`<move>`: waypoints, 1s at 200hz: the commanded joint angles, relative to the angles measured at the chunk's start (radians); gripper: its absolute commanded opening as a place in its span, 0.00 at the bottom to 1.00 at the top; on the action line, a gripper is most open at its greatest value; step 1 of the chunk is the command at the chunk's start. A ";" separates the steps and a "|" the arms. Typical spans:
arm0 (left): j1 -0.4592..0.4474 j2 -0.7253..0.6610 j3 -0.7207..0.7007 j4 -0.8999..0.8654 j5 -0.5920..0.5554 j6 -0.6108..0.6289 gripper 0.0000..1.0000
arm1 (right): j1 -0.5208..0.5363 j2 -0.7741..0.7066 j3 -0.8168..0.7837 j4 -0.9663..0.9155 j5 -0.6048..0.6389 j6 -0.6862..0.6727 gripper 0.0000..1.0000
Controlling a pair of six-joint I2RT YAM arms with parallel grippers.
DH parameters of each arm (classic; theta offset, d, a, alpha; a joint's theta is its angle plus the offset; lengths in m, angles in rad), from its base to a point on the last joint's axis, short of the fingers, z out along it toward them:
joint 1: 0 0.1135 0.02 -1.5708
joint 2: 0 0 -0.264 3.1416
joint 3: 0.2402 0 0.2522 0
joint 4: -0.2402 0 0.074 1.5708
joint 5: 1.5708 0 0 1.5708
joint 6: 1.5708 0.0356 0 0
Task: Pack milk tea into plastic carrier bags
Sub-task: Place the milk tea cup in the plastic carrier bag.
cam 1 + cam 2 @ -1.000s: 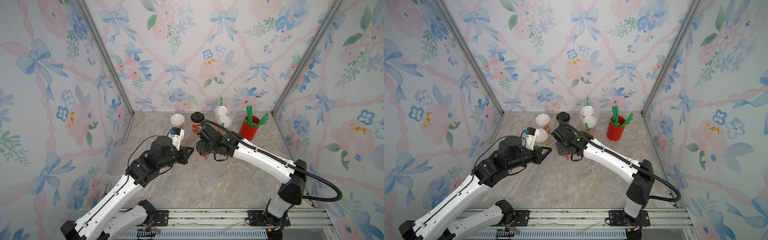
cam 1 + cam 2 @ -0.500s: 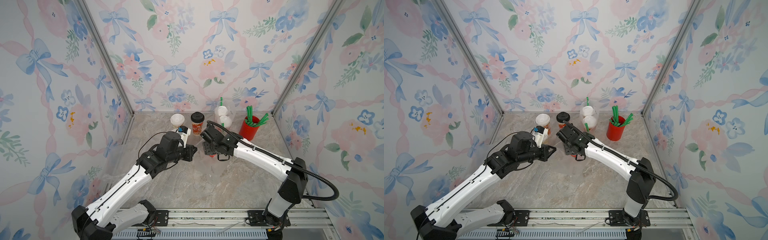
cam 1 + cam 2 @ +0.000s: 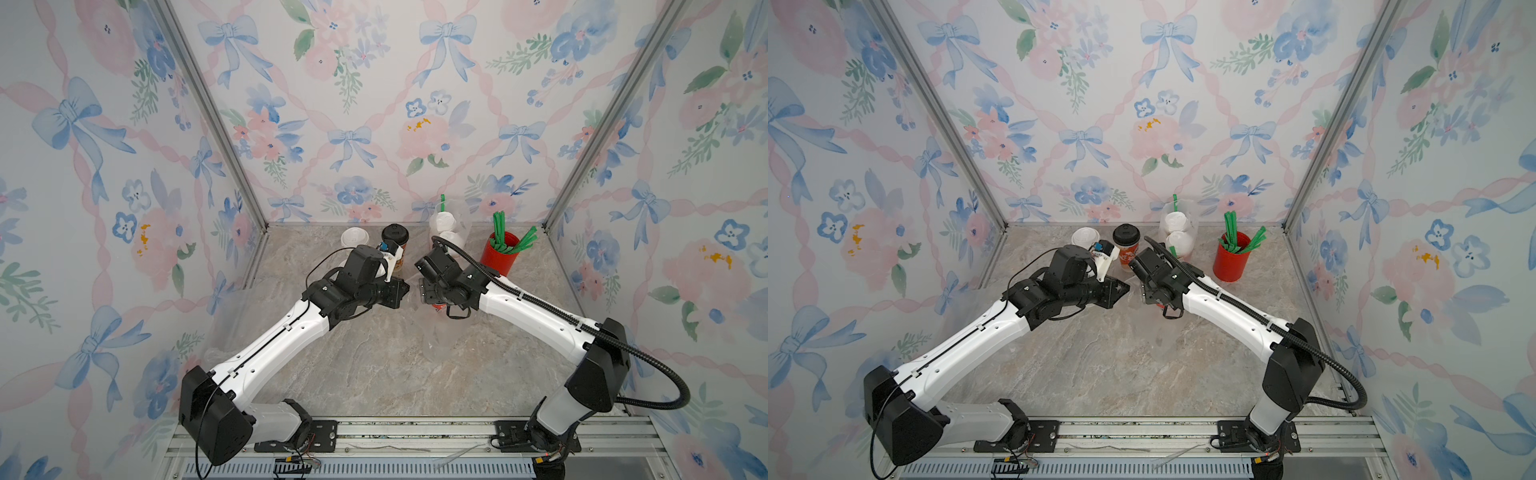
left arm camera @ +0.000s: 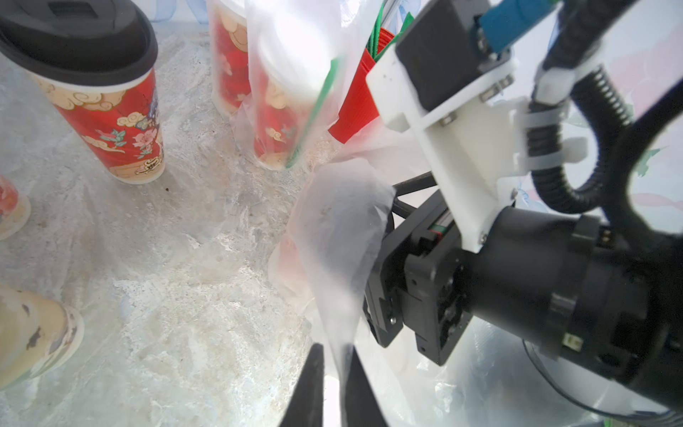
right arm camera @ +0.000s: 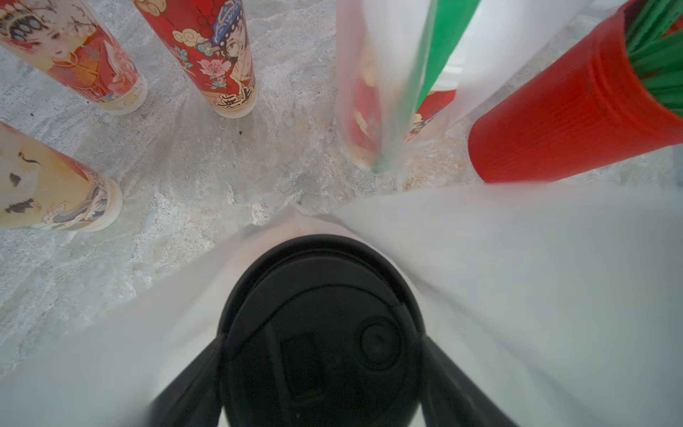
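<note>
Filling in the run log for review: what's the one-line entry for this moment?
left gripper: bag film between fingers | right gripper: astride black-lidded cup inside bag | second bag: holds two cups

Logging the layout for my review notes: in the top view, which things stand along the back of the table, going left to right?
Lone white-lidded cup → black-lidded red cup → clear bag holding two white-lidded cups → red cup of green straws.
</note>
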 commanded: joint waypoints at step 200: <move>-0.113 -0.138 -0.158 0.006 0.059 -0.134 0.51 | -0.055 0.126 0.464 0.001 -0.260 -0.210 0.85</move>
